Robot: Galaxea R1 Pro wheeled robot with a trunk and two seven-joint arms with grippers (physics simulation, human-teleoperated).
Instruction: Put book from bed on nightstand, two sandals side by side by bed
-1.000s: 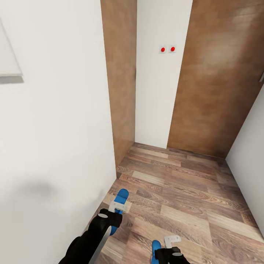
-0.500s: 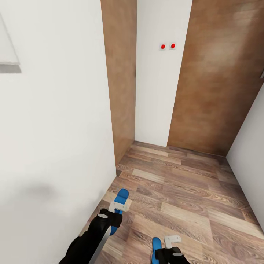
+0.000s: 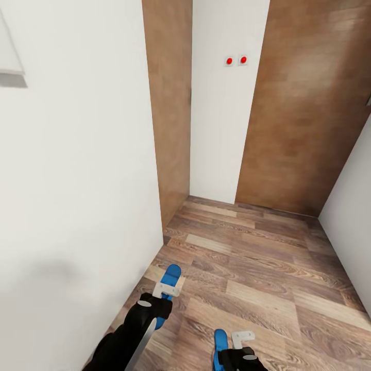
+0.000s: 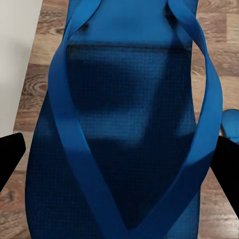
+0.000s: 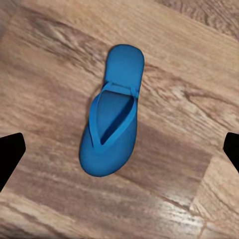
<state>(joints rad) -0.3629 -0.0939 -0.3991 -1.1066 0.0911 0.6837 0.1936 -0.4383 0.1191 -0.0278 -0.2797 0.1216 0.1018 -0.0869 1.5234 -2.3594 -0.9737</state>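
Wood-plank floor (image 3: 257,268) between white walls (image 3: 77,180) (brown door (image 3: 304,113) ahead)

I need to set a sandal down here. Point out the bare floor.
Bare floor stretches ahead, bordered by the white wall on the left and the wooden doors beyond. Crowded nearest the robot: left gripper with one sandal, other sandal by right gripper.

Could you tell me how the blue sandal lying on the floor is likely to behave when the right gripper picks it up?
The sandal looks thin and flat, so it is probably light and may flex or droop at the ends if pinched mid-length. Its thin straps look soft and likely give under a finger. Lying flat on the wood floor, it should not roll or tip, though a push could slide it.
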